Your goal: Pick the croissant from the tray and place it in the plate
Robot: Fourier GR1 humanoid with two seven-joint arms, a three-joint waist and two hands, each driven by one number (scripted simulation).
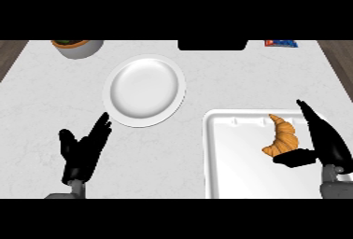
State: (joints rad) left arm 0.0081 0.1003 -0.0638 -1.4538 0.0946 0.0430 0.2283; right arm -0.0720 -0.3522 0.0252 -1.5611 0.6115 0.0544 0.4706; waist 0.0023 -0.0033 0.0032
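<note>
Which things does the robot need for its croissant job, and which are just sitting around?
For the job: croissant, tray, plate, right hand beside the croissant.
Just lying about: plant pot, blue packet, dark block at the far edge; left hand resting.

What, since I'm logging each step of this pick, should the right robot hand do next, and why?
Probably curl the right robot hand round the croissant. Its fingers stand straight along the croissant's right side with the thumb at its lower end, so nothing is gripped yet, and the croissant lies on the tray, away from the plate.
</note>
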